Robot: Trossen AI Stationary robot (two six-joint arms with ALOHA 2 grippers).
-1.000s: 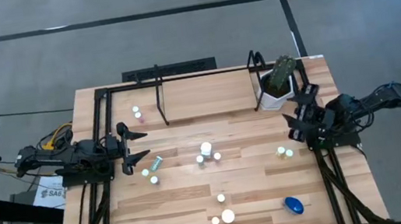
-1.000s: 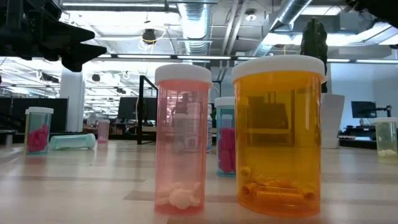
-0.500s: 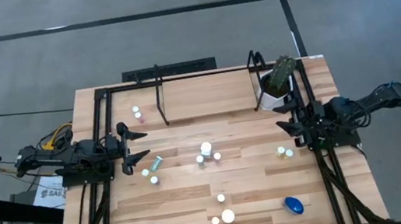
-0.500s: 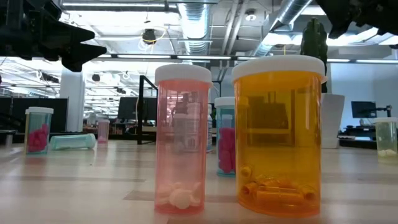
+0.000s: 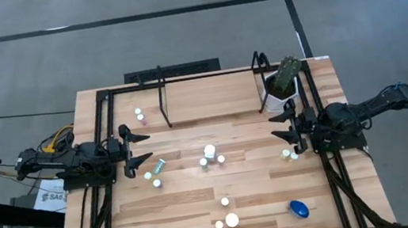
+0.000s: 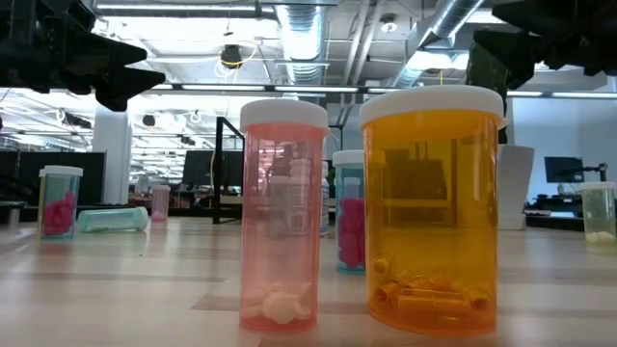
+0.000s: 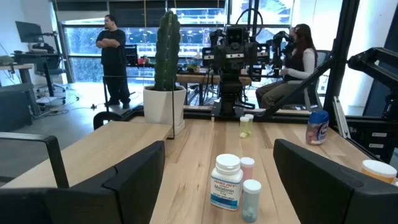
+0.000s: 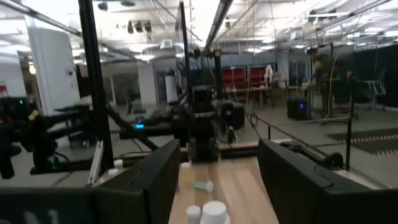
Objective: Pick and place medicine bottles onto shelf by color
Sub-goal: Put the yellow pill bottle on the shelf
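Orange bottle point(image 6: 432, 207), white cap, seemingly capsules inside

A grey concrete floor point(image 5: 177, 38) crossed by dark seams surrounds the light wood table point(image 5: 240, 197). Silver ceiling ducts point(image 6: 304, 34) and strip lights hang above. Beyond, large windows point(image 7: 81, 37) brighten an office with desks; one person stands point(image 7: 115, 59), another sits point(image 7: 292, 71).

Roughly thirteen medicine bottles point(image 5: 209, 152) dot the tabletop point(image 5: 254, 183), though tiny ones may blur together; one shelf point(image 5: 210, 97), one potted plant point(image 5: 282, 87), two arms.
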